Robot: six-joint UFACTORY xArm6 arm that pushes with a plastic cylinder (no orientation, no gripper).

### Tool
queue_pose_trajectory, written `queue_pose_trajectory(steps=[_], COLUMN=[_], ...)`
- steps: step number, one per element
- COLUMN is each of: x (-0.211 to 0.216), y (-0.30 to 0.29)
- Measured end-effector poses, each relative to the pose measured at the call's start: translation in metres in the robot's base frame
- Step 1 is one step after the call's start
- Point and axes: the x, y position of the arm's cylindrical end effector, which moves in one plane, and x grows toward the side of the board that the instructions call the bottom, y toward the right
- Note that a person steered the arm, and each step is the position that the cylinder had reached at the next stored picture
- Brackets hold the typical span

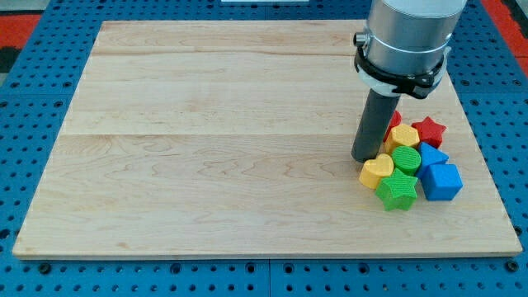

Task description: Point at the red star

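The red star [429,130] lies at the view's right, at the upper right of a tight cluster of blocks. My tip [365,157] rests on the board at the cluster's left edge, just above the yellow heart [376,171] and left of the yellow hexagon [403,136]. The red star is about 80 pixels to the right of my tip and slightly higher. A second red block [393,120] peeks out behind the rod; its shape is hidden.
The cluster also holds a green round block [405,158], a green star [398,190], a blue cube [440,181] and another blue block [432,155]. The wooden board [214,140] sits on a blue perforated table; its right edge is close to the cluster.
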Motion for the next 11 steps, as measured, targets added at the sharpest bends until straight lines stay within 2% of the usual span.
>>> queue_pose_trajectory(steps=[2,7,8,9,10,11], x=[-0.055,-0.068,-0.105,-0.134,-0.125,-0.087], y=[-0.044,-0.05,-0.05,-0.034,0.015,0.102])
